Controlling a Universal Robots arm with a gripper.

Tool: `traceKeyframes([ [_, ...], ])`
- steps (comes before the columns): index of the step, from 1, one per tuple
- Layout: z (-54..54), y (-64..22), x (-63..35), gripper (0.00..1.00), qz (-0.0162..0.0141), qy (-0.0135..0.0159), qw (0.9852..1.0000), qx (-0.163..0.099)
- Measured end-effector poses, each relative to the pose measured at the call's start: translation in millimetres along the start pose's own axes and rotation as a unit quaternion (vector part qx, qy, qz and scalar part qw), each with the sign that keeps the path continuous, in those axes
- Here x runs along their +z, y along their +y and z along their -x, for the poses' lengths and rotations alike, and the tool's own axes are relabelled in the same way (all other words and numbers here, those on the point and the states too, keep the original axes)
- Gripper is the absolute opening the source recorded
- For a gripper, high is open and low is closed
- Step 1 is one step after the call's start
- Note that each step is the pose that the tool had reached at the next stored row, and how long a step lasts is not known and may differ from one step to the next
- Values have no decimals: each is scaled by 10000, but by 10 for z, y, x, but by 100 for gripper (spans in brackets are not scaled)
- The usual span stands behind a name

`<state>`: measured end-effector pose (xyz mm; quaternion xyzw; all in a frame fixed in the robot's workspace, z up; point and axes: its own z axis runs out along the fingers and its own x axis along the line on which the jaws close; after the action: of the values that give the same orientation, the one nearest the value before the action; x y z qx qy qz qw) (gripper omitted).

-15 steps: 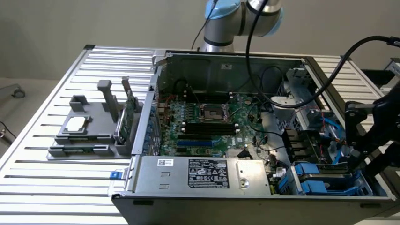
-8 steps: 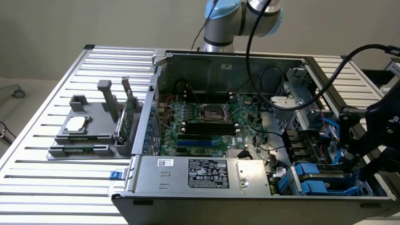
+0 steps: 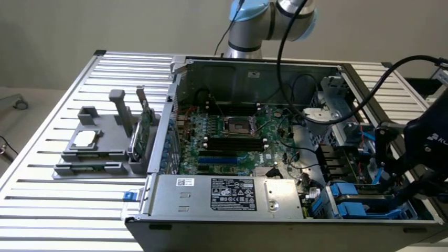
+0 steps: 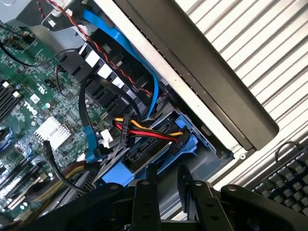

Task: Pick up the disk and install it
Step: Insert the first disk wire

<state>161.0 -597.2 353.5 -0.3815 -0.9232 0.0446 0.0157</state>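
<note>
an open computer case (image 3: 253, 65) lies on a slatted metal table (image 3: 63, 207), and the arm (image 3: 246, 26) rises behind its far wall. inside the case are the green motherboard (image 3: 227, 137) and, along the near wall, a grey power supply (image 3: 224, 194) with a white label.

the tool (image 3: 404, 184) hangs low at the near corner of the case, on the exterior view's right, over the drive bay (image 3: 368, 207). in the wrist view the tool (image 4: 166, 175) sits right at the near edge of the disk (image 4: 150, 154). the disk stands on edge in its blue carrier inside the bay, close against the case's side wall. whether the tool is spread or pinching that edge i cannot tell.

a bundle of yellow, red and black wires (image 4: 149, 131) ends in a plug at the disk's far end. a flat blue cable (image 4: 126, 48) runs along the side wall above it. a small finned heatsink (image 4: 52, 133) stands on the board nearby. part of a dark keyboard (image 4: 285, 179) lies outside the case.

well apart, on the exterior view's left, a grey fixture (image 3: 87, 157) rests on the table. a green circuit card (image 3: 145, 132) stands upright in it, and a small square silver chip (image 3: 85, 138) lies flat on it. two grey posts (image 3: 117, 107) rise from the fixture's far side.
</note>
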Motion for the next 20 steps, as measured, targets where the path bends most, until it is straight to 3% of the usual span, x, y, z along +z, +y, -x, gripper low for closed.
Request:
traceKeyframes([
  [4, 0, 0, 1, 31, 2, 32, 9995, 300],
  [10, 0, 0, 1, 31, 22, 92, 9976, 686],
  [20, 0, 0, 0, 31, 75, 208, 9915, 1281],
])
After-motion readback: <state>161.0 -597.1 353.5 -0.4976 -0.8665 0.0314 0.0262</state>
